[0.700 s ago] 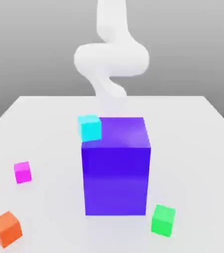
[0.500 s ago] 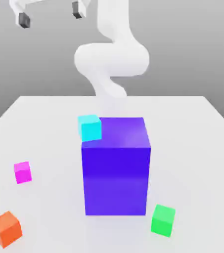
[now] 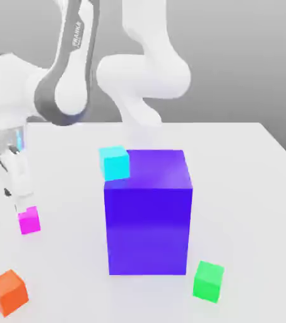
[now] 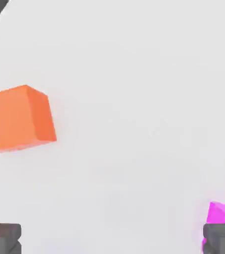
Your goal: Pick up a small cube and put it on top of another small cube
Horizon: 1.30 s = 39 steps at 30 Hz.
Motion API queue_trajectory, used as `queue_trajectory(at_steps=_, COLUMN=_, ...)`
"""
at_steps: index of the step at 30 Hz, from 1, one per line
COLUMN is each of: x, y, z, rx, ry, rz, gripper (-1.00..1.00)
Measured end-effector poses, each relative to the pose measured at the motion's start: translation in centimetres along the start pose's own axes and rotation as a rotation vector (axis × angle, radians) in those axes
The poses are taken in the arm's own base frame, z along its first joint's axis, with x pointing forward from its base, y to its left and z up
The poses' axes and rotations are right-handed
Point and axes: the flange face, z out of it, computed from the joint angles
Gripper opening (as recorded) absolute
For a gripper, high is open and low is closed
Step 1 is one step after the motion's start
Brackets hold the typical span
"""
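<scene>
Magenta cube (image 3: 29, 221) on white table (image 3: 246, 208) — open gripper (image 4: 112, 239) near it; cyan cube (image 3: 115, 164) atop blue-violet block (image 3: 148, 230)

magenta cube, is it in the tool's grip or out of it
Out of the grip: in the hand view the tool stands open, and the magenta cube lies by one finger, not between the two.

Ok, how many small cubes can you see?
4: magenta near the gripper, orange in front, cyan atop the big block, green beside it. Others may be hidden behind.
</scene>
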Motion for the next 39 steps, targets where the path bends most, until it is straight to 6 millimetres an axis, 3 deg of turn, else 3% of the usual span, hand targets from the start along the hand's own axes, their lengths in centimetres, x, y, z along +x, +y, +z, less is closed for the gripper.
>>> queue_trajectory(at_steps=1, x=1.3, y=1.6, z=0.8, rx=-0.021, ry=0.012, rz=0.051, gripper=0.00)
queue_trajectory(at_steps=2, x=1.3, y=1.9, z=1.4, rx=-0.031, ry=0.019, rz=0.052, gripper=0.00)
queue_trajectory(at_steps=17, x=0.8, y=2.1, z=7.8, rx=-0.042, ry=0.026, rz=0.034, gripper=0.00)
queue_trajectory(at_steps=18, x=0.7, y=2.2, z=8.2, rx=-0.044, ry=0.023, rz=0.036, gripper=-1.00)
queue_trajectory(at_steps=25, x=0.7, y=2.2, z=8.2, rx=-0.044, ry=0.023, rz=0.035, gripper=-1.00)
queue_trajectory(at_steps=39, x=0.9, y=1.7, z=2.3, rx=-0.038, ry=0.030, rz=0.034, gripper=-1.00)
